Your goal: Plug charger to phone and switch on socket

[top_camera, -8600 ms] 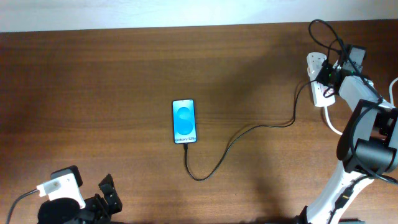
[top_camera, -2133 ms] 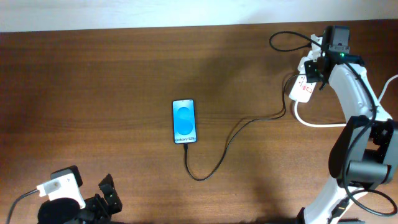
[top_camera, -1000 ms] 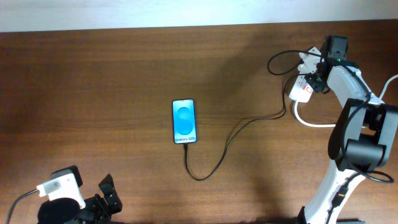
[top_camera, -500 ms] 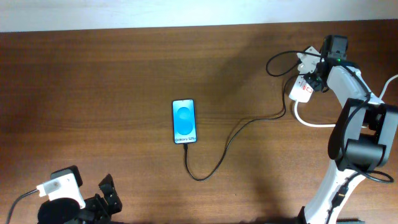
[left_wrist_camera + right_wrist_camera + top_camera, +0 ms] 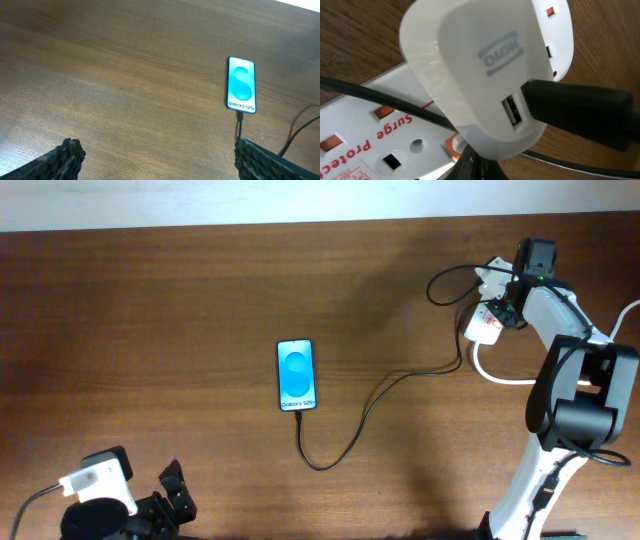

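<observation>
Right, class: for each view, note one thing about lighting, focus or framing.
Overhead: even light, a washed-out white strip along the top edge, a soft shadow patch on the table between phone and socket. Left wrist: phone lettering sharp, left pincer dark and soft-edged at the bottom corners. Right wrist: extreme close-up, the charger plug fills the frame, socket print readable.
</observation>
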`<state>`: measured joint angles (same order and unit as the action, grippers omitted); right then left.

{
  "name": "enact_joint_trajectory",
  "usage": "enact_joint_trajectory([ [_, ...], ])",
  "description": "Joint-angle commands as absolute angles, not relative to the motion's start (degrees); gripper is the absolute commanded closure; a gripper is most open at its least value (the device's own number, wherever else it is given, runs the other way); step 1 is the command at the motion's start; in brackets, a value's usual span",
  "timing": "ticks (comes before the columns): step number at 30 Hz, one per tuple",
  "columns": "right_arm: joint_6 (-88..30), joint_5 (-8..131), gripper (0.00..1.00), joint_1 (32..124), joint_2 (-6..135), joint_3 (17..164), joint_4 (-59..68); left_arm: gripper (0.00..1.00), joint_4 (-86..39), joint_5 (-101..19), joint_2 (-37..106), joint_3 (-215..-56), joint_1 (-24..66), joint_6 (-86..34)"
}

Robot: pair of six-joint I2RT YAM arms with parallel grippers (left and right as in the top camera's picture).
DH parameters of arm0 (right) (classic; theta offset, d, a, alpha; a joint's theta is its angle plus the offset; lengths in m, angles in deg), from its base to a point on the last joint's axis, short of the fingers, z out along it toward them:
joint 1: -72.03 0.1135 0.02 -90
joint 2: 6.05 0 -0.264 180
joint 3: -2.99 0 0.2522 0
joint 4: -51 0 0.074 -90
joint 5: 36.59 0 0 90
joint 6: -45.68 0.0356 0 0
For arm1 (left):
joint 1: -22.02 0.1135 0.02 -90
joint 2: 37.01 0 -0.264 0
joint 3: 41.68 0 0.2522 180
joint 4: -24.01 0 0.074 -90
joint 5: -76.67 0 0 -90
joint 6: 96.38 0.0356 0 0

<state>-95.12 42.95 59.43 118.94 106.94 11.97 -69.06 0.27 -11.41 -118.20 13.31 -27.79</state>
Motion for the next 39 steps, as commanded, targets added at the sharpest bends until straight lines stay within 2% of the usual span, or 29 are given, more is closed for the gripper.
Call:
enact_joint_trajectory([
  [1,-96.3,43.8,0.96,62.3,120.5,106.9,12.0,0.01,-68.9,1.1,-11.7,-118.1,13.3,-27.1],
  [17,-96.8,40.9,0.96,65.6,121.8,106.9,11.1,0.01,-68.9,1.1,-11.7,-118.1,13.3,-27.1],
  [23,-93.4,39.1,0.96,63.5,119.2,107.0,9.9,0.01,-68.9,1.1,-11.7,-118.1,13.3,-27.1],
  [27,-97.3,39.0,0.96,62.5,115.8,107.0,9.6,0.01,-68.9,1.1,-11.7,-118.1,13.3,-27.1],
  [39,-97.5,41.0,0.96,60.4,116.3,106.9,11.6,0.01,-68.9,1.1,-11.7,-118.1,13.3,-27.1],
])
